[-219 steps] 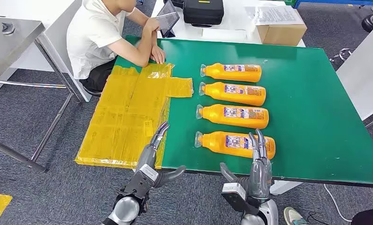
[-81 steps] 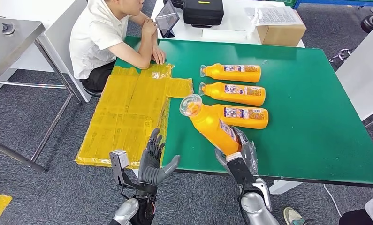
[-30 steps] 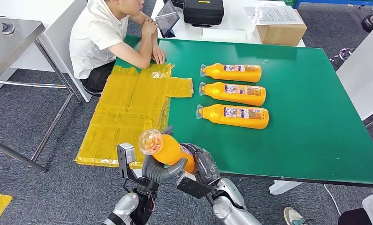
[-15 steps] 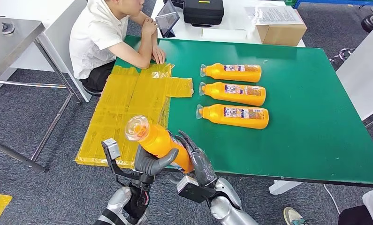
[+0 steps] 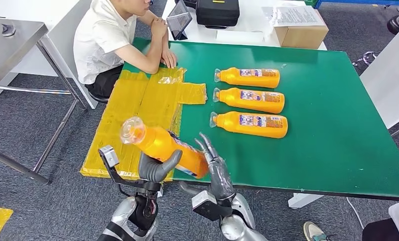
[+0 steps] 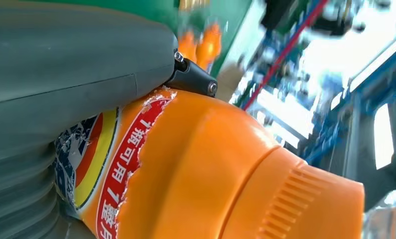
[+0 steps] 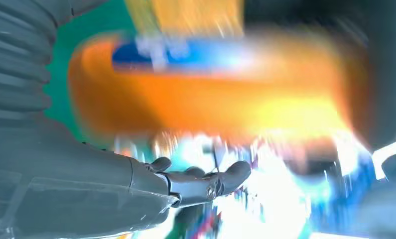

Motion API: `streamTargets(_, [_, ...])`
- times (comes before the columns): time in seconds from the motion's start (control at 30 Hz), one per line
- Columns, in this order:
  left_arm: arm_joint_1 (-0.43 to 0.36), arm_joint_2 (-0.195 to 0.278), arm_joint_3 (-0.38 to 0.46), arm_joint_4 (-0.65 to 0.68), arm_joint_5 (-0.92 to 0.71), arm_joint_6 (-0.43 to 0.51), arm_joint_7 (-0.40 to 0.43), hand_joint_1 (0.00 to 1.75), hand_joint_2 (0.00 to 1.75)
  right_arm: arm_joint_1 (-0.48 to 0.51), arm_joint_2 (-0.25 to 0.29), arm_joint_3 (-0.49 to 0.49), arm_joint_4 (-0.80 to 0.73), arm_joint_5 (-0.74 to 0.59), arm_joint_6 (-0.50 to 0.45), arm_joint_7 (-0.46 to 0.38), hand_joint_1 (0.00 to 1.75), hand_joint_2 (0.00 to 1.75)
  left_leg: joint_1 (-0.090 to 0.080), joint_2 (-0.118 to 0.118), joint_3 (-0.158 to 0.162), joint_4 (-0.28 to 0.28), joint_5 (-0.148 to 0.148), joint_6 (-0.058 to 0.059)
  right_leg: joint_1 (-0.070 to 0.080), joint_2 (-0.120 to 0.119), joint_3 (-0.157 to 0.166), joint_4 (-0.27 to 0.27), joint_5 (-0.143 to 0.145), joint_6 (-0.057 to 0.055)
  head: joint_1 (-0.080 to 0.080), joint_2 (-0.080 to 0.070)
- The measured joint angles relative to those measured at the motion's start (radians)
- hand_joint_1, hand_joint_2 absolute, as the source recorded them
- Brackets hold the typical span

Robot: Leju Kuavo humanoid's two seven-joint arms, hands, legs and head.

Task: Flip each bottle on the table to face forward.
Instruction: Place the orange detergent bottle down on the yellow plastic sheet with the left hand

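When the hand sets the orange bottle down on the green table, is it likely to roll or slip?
The orange bottle, held by the left hand, looks rounded and smooth, so it may roll once laid down. Its glossy plastic could slip in the fingers. The three bottles lying still on the green table suggest it settles.

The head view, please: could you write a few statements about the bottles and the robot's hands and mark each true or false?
1. The left hand holds the orange bottle. True.
2. Four bottles lie on the green table. False: three lie there.
3. The right hand grips the lifted bottle. False: its fingers are spread beside the bottle's base.
4. The lying bottles' caps point toward the yellow sheet. True.
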Motion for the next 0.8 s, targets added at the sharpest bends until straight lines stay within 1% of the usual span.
streamTargets(0.03, [-0.009, 0.001, 0.009, 0.001, -0.056, 0.078, -0.022, 1.75, 1.75, 0.015, 0.007, -0.007, -0.041, 0.015, -0.038, 0.0, 0.0, 1.75, 0.0, 0.0, 0.0, 0.0, 0.0, 0.0, 0.0, 0.0, 0.0, 0.0, 0.0, 0.0, 0.0, 0.0])
streamTargets(0.07, [-0.024, 0.004, 0.016, 0.01, -0.152, 0.183, -0.06, 1.75, 1.75, 0.031, 0.018, -0.025, -0.086, 0.046, -0.06, 0.0, 0.0, 1.75, 0.0, 0.0, 0.0, 0.0, 0.0, 0.0, 0.0, 0.0, -0.001, 0.0, 0.0, 0.0, 0.0, 0.0])
streamTargets(0.13, [-0.067, 0.008, 0.025, 0.046, -0.377, 0.385, -0.151, 1.75, 1.75, 0.064, 0.043, -0.079, -0.178, 0.114, -0.072, 0.0, 0.0, 1.75, 0.0, -0.002, 0.0, 0.0, 0.001, 0.0, 0.0, -0.002, -0.001, 0.0, 0.0, 0.0, 0.0, 0.0])
streamTargets(0.17, [-0.089, 0.009, 0.032, 0.068, -0.491, 0.465, -0.192, 1.75, 1.75, 0.077, 0.057, -0.11, -0.223, 0.143, -0.072, 0.0, 0.0, 1.75, 0.001, -0.003, 0.0, 0.0, 0.001, 0.0, 0.0, -0.003, 0.0, 0.0, 0.0, 0.0, 0.0, 0.0])
streamTargets(0.2, [-0.109, 0.009, 0.042, 0.087, -0.588, 0.516, -0.219, 1.75, 1.75, 0.087, 0.07, -0.14, -0.264, 0.164, -0.073, 0.0, 0.0, 1.75, 0.001, -0.003, 0.0, 0.0, 0.001, -0.001, 0.0, -0.003, 0.0, 0.0, 0.0, 0.0, 0.0, 0.0])
streamTargets(0.27, [-0.138, 0.005, 0.075, 0.12, -0.779, 0.571, -0.241, 1.75, 1.75, 0.101, 0.095, -0.201, -0.343, 0.197, -0.074, 0.0, 0.0, 1.75, 0.0, -0.003, 0.0, 0.0, 0.001, -0.001, 0.0, -0.003, 0.001, 0.0, 0.0, 0.0, 0.0, 0.0])
streamTargets(0.33, [-0.162, -0.004, 0.123, 0.156, -0.95, 0.587, -0.23, 1.75, 1.75, 0.114, 0.12, -0.261, -0.427, 0.243, -0.075, 0.0, 0.0, 1.75, 0.0, -0.003, 0.0, 0.0, 0.002, 0.0, 0.0, -0.003, 0.001, 0.0, 0.0, 0.0, 0.0, 0.0])
streamTargets(0.37, [-0.173, -0.007, 0.146, 0.174, -1.011, 0.589, -0.217, 1.75, 1.75, 0.119, 0.132, -0.289, -0.466, 0.265, -0.075, 0.0, 0.0, 1.75, 0.0, -0.003, 0.0, 0.0, 0.002, 0.0, -0.001, -0.003, 0.001, 0.0, 0.0, 0.0, 0.0, 0.0])
streamTargets(0.43, [-0.19, -0.011, 0.182, 0.209, -1.086, 0.589, -0.182, 1.75, 1.75, 0.126, 0.153, -0.337, -0.533, 0.29, -0.075, 0.0, 0.0, 1.75, -0.001, -0.003, 0.0, 0.0, 0.002, 0.0, -0.001, -0.003, 0.001, 0.0, 0.0, 0.0, 0.0, 0.0])
streamTargets(0.53, [-0.211, -0.01, 0.202, 0.258, -1.155, 0.588, -0.11, 1.75, 1.75, 0.138, 0.173, -0.389, -0.592, 0.285, -0.075, 0.0, 0.0, 1.75, -0.001, -0.003, 0.0, 0.0, 0.002, 0.0, -0.001, -0.003, 0.001, 0.0, 0.0, 0.0, 0.0, 0.0])
streamTargets(0.6, [-0.231, -0.007, 0.199, 0.296, -1.247, 0.586, -0.031, 1.75, 1.75, 0.145, 0.181, -0.41, -0.611, 0.271, -0.075, 0.0, 0.0, 1.75, 0.0, -0.003, 0.0, 0.0, 0.002, 0.0, -0.001, -0.003, 0.0, 0.0, 0.0, 0.0, 0.0, 0.0])
streamTargets(0.67, [-0.261, 0.002, 0.182, 0.346, -1.379, 0.562, 0.093, 1.75, 1.75, 0.15, 0.185, -0.423, -0.619, 0.25, -0.075, 0.0, 0.0, 1.75, 0.0, -0.003, 0.0, 0.0, 0.002, 0.0, -0.001, -0.003, 0.0, 0.0, 0.0, 0.0, 0.0, 0.0])
streamTargets(0.73, [-0.295, 0.015, 0.154, 0.402, -1.488, 0.513, 0.212, 1.75, 1.75, 0.153, 0.187, -0.431, -0.62, 0.227, -0.075, 0.0, 0.0, 1.75, 0.0, -0.003, 0.0, 0.0, 0.002, 0.0, 0.0, -0.003, 0.0, 0.0, 0.0, 0.0, 0.0, 0.0])
streamTargets(0.8, [-0.327, 0.026, 0.127, 0.453, -1.545, 0.457, 0.288, 1.75, 1.75, 0.157, 0.188, -0.436, -0.62, 0.204, -0.075, 0.0, 0.0, 1.75, 0.0, -0.002, 0.0, 0.0, 0.002, 0.0, 0.0, -0.003, 0.0, 0.0, 0.0, 0.0, 0.0, 0.0])
